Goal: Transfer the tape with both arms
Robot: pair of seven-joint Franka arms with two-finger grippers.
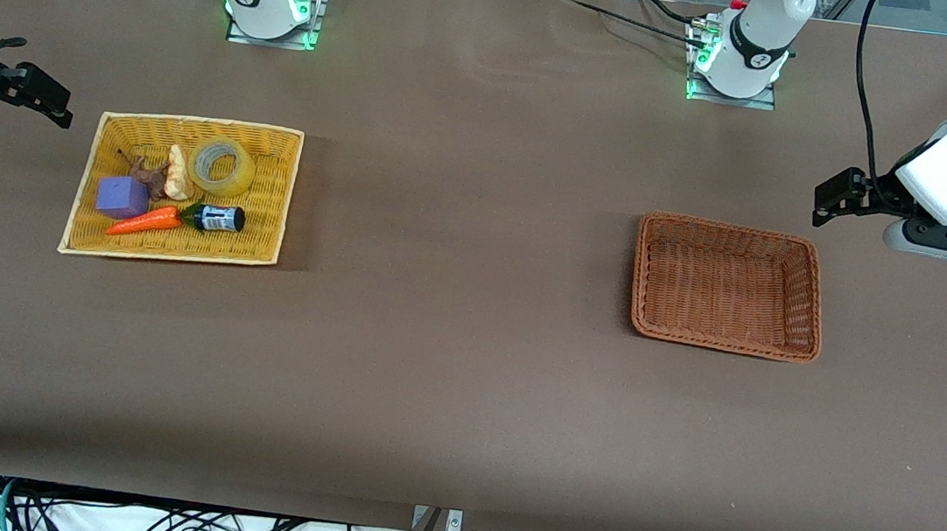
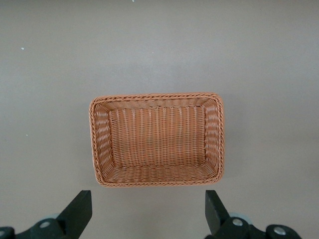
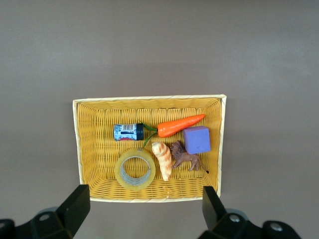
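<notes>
The right gripper hangs with its jaws spread wide and empty, up over the tabletop just off the yellow basket at the right arm's end. The tape lies flat in that basket, in the corner toward the robots, beside a pale twisted piece, a lion, a cube, a carrot and a bottle. The roll looks light, rigid and slick; pinching one wall, one finger down the hole, should hold best. The left gripper, likewise spread and empty, waits over the tabletop by the empty brown basket
</notes>
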